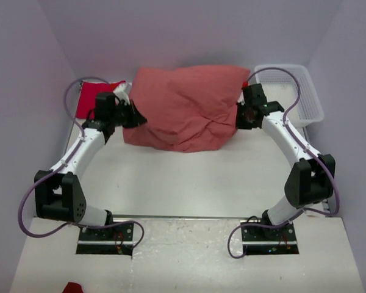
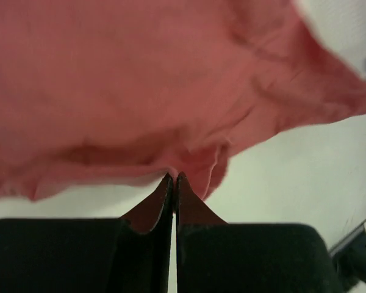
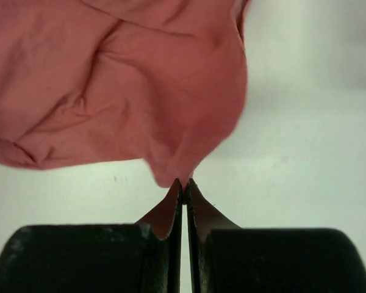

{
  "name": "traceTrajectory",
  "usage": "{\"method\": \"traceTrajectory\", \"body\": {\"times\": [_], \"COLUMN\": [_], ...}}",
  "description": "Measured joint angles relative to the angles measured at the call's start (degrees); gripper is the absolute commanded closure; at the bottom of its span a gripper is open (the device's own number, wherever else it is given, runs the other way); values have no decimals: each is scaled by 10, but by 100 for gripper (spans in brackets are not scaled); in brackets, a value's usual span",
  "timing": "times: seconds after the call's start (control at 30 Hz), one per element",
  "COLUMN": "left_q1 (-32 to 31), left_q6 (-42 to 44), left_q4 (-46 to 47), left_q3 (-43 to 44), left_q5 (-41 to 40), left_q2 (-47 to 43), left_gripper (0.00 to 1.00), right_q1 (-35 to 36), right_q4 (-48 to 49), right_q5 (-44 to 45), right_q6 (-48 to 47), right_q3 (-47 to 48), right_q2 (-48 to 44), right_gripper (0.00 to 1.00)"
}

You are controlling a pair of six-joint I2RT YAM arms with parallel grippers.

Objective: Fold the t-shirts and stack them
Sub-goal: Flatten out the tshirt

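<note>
The salmon-pink t-shirt hangs stretched between both grippers above the far half of the table, its lower edge sagging. My left gripper is shut on its left edge; the cloth fills the left wrist view above the closed tips. My right gripper is shut on its right edge; the cloth hangs from the closed tips. The bright red t-shirt lies at the far left corner, partly hidden behind the left arm.
A white mesh basket stands at the far right corner. Pale walls close the table on the left, back and right. A small red scrap lies at the near edge by the left base.
</note>
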Motion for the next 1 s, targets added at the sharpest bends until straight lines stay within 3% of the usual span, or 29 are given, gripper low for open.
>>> {"method": "traceTrajectory", "body": {"times": [0.1,0.17,0.27,0.4,0.67,1.0], "left_q1": [-15,-17,-17,-17,-17,-17], "left_q6": [-21,-36,-57,-77,-78,-74], "left_q4": [-87,-133,-178,-222,-330,-345], "left_q3": [-152,-204,-221,-200,-185,-184], "left_q5": [-52,-82,-130,-183,-216,-213], "left_q2": [-64,-149,-306,-429,-440,-433], "left_gripper": [100,100,100,100,100,100], "right_q1": [13,16,16,15,13,17], "right_q4": [-54,-81,-84,-89,-101,-110], "right_q5": [11,18,41,80,100,101], "right_q6": [49,75,109,131,152,188], "right_q3": [-78,-93,-118,-179,-325,-330], "right_q2": [-51,-103,-197,-283,-267,-298], "right_gripper": [100,100,100,100,100,100]}}
